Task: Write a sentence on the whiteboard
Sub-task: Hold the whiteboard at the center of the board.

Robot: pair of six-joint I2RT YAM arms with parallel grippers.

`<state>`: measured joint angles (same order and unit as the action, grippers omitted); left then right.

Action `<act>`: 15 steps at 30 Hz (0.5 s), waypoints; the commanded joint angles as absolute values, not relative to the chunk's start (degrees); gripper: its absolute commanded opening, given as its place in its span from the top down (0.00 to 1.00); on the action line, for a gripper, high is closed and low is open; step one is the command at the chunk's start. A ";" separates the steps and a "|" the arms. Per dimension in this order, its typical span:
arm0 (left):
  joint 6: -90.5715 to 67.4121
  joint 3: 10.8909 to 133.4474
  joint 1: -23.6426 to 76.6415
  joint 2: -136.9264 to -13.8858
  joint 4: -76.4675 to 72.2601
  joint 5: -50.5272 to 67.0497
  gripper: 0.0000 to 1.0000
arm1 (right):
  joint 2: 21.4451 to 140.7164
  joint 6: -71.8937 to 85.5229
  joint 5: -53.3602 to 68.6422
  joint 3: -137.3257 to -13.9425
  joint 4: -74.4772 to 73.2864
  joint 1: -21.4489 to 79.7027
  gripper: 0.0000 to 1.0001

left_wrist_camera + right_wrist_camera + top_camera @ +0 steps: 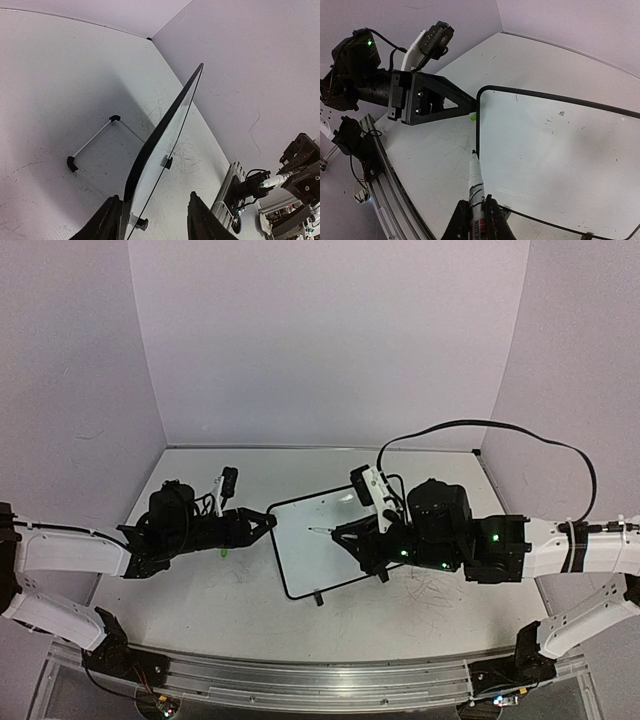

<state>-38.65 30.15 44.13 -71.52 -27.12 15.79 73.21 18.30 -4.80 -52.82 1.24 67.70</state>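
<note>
We are looking at the whiteboard (312,562) sitting slightly askew at the middle of the desk (215,612), with one of its black feet (319,598) sticking out at its 6 o'clock edge. In the right wrist view its face is showing a few faint grey specks.

The left hand (269,522) is reaching in from 9 o'clock and standing at the board's 10 o'clock corner. It is released. In the left wrist view its fingers (106,222) are straddling the board's thin black frame, which is showing edge-on. One finger is sitting close against the frame and the other is standing clear of the white face, so nothing is being clamped.

The right hand (343,536) is coming in from 3 o'clock and is clenched on a white marker (476,182), which is pointing toward 9 o'clock. From above, the marker's tip is lying over the board's 9 o'clock half, near the left hand. From the right wrist it is lining up with the frame's edge, and we cannot tell whether it is touching the surface.

A small green bit (225,552) is lying on the desk at 7 o'clock of the left hand, just outside the board. A black cable (480,424) is arching over the right arm at 1 o'clock, and a metal rail (300,680) is running along the desk's 6 o'clock edge.
</note>
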 commanded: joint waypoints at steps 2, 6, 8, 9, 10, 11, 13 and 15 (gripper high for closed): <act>-36.96 30.35 43.59 -72.49 -31.52 18.68 0.56 | 73.63 18.19 -7.05 -54.76 4.37 68.04 1.00; -36.73 30.76 43.51 -73.08 -32.30 19.59 0.61 | 73.69 18.10 -7.47 -54.93 4.32 68.03 1.00; -36.68 30.78 43.45 -73.35 -32.41 19.54 0.63 | 73.52 18.06 -7.40 -54.93 4.39 68.05 1.00; -36.70 30.69 43.39 -73.41 -32.43 19.42 0.64 | 73.47 18.10 -7.39 -54.85 4.39 68.03 1.00; -36.69 30.55 43.23 -73.53 -32.43 19.31 0.64 | 73.37 18.10 -7.38 -54.79 4.42 68.03 1.00; -36.74 30.51 43.04 -73.67 -32.50 19.27 0.64 | 73.23 18.11 -7.31 -54.75 4.34 68.03 1.00; -36.77 30.71 42.60 -74.24 -32.56 19.48 0.64 | 73.01 18.06 -7.25 -54.59 4.36 68.06 1.00; -36.92 31.06 41.91 -74.86 -32.69 19.71 0.62 | 72.95 17.91 -7.22 -54.58 4.35 68.05 1.00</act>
<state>-37.46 30.15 43.09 -73.79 -29.40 18.43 73.21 18.27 -6.22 -52.82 2.18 67.70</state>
